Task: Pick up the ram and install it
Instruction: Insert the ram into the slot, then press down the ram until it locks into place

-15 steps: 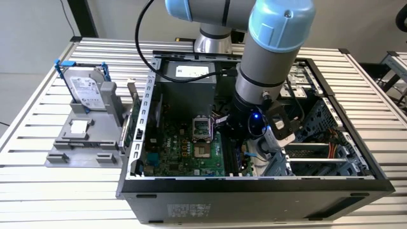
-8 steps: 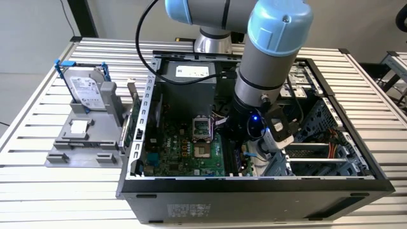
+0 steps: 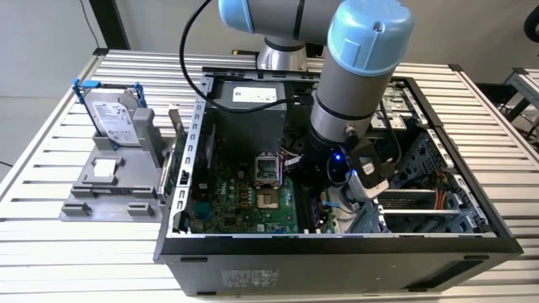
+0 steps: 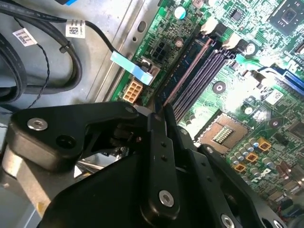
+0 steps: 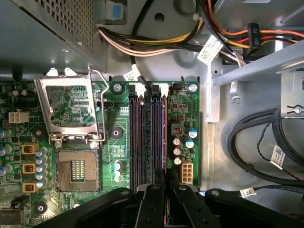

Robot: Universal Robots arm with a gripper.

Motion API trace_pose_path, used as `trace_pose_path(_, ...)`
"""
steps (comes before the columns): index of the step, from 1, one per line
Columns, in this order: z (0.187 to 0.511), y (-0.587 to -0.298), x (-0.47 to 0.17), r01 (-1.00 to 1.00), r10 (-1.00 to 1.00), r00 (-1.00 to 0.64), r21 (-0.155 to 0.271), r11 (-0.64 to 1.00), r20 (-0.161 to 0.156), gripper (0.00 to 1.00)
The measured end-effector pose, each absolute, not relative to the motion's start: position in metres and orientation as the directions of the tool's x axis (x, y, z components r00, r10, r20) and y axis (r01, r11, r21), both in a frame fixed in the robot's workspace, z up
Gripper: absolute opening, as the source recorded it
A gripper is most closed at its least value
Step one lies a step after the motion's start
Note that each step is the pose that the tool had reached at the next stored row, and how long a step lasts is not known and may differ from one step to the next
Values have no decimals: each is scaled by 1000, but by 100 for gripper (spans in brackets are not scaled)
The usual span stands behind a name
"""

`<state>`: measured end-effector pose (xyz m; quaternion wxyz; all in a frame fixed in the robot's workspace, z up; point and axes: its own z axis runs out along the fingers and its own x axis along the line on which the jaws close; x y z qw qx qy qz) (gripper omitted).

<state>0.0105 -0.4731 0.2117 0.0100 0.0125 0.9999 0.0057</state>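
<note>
The pincer (image 5: 166,183), apparently clenched on the ram (image 4: 183,78), stands over the memory slots (image 5: 147,137); insertion step, calling for square downward seating.

Around the green motherboard (image 5: 185,111) with its black memory slots (image 5: 147,137) sit a black gripper (image 5: 166,183), yellow, orange and red cables (image 5: 223,42), a grey-and-light-blue arm (image 3: 362,57), and a grey stand (image 3: 113,189).
</note>
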Motion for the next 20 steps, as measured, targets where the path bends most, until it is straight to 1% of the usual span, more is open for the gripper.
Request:
trace_pose_path(5,213,-473,10,25,25,-999,12,1000,-20,100)
trace_pose_path(14,251,-473,11,27,27,-999,12,1000,-19,100)
trace_pose_path(20,255,-473,10,27,27,-999,12,1000,-18,100)
